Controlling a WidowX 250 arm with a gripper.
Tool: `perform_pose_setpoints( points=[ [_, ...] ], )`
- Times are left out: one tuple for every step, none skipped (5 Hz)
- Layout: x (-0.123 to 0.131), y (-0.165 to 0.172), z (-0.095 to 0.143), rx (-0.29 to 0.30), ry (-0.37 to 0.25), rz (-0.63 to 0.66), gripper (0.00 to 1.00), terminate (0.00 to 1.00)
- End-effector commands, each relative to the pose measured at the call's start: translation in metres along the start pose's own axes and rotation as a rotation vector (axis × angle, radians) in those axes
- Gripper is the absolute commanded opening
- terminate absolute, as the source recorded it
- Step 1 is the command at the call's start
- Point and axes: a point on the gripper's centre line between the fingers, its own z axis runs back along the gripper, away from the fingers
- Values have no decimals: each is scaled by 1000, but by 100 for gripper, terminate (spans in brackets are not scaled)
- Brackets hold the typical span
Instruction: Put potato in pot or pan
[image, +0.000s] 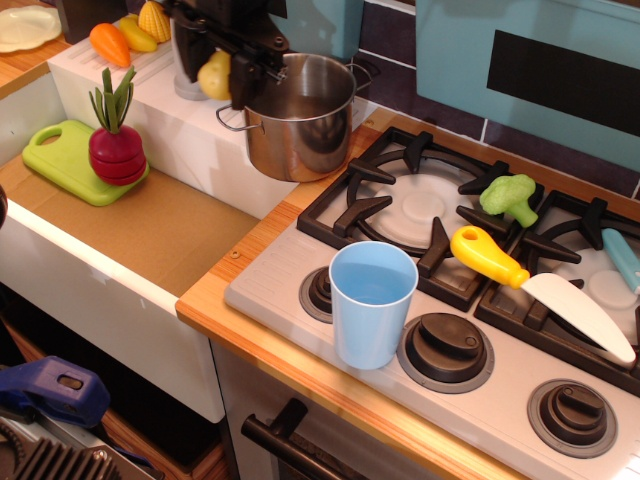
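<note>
Potato (216, 75) is up in the air, clamped between the black fingers (190, 72), at the left rim of the steel pot (300, 115).
You have the pot standing on the counter (225, 300) between the white block and the stove (450, 290); its near wire handle sits right under the potato. Around you: a blue cup (372, 303) at the stove front, a yellow-handled knife (535, 285), broccoli (508, 198), a radish on a green board (75, 160). No readable writing shows.

One potato (215, 75), one pot (298, 115), perhaps.
</note>
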Motion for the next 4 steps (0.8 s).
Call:
perform_pose_setpoints(
  points=[
    [33,11,-10,-19,-94,-32,0,0],
    [33,9,-14,-28,-122,-38,100,0],
    [33,9,-14,-28,-122,-38,100,0],
    [33,9,-14,-28,-122,-38,100,100]
  ],
)
